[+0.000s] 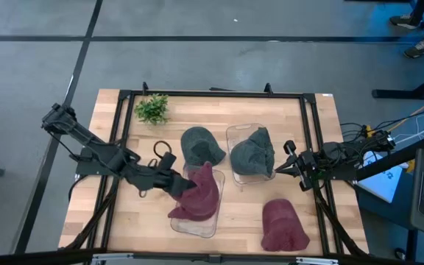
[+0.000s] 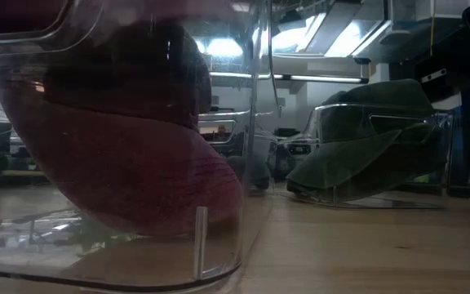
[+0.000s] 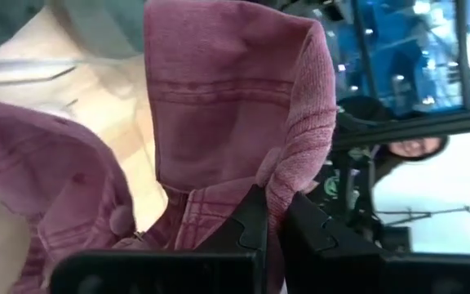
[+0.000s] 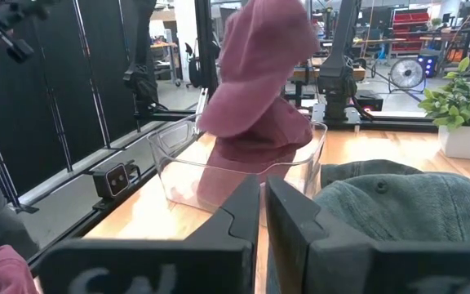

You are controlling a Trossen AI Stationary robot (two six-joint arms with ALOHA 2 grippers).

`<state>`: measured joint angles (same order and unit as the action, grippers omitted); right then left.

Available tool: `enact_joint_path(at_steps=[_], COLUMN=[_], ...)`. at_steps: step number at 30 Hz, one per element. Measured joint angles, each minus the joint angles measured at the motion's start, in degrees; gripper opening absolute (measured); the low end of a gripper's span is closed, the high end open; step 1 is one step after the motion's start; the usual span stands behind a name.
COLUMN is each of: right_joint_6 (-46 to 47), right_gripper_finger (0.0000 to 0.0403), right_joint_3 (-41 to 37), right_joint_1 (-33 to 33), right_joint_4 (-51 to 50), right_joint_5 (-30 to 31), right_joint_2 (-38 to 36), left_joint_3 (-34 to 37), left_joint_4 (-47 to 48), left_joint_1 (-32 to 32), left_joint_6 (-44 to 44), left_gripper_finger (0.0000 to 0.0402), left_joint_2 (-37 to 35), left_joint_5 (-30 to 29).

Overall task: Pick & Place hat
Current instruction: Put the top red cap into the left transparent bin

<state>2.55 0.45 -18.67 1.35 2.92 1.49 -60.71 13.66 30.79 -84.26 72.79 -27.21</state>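
A maroon hat (image 1: 199,195) sits in a clear bin (image 1: 195,221) near the table's near edge; it also shows in the low view (image 2: 121,155) and in the right wrist view (image 4: 259,90). My left gripper (image 1: 177,181) is shut on another maroon hat, above the one in the bin. A grey-green hat (image 1: 252,151) lies in a second clear bin (image 1: 235,132). My right gripper (image 1: 280,168) is shut just right of that bin and holds nothing. Another grey-green hat (image 1: 201,146) and a third maroon hat (image 1: 282,224) lie flat on the table. My left gripper pinches a fold of the held maroon hat's cloth (image 3: 288,175) between its two fingers (image 3: 247,224). It comes in roughly level from the table's left. The held hat is raised above the bin (image 4: 255,49), while the first maroon hat rests inside the bin (image 2: 137,188).
A small potted plant (image 1: 152,108) stands at the far left of the table. A black loop on my left gripper shows left of the loose grey-green hat. A black frame (image 1: 212,94) runs round the table's edges. Bare wood shows between the two bins and the loose maroon hat.
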Motion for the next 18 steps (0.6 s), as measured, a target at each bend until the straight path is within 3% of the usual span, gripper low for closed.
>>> enact_joint_path(at_steps=[18], right_joint_6=[0.0], right_gripper_finger=[0.0026], right_joint_3=[0.0], right_joint_1=[0.0], right_joint_4=[0.0], right_joint_5=[0.0], right_joint_2=[0.0], left_joint_3=[0.0], left_joint_4=[-19.29], left_joint_1=[-0.62], left_joint_6=[-2.14], left_gripper_finger=[0.0008], left_joint_2=[7.17], left_joint_5=[3.12])
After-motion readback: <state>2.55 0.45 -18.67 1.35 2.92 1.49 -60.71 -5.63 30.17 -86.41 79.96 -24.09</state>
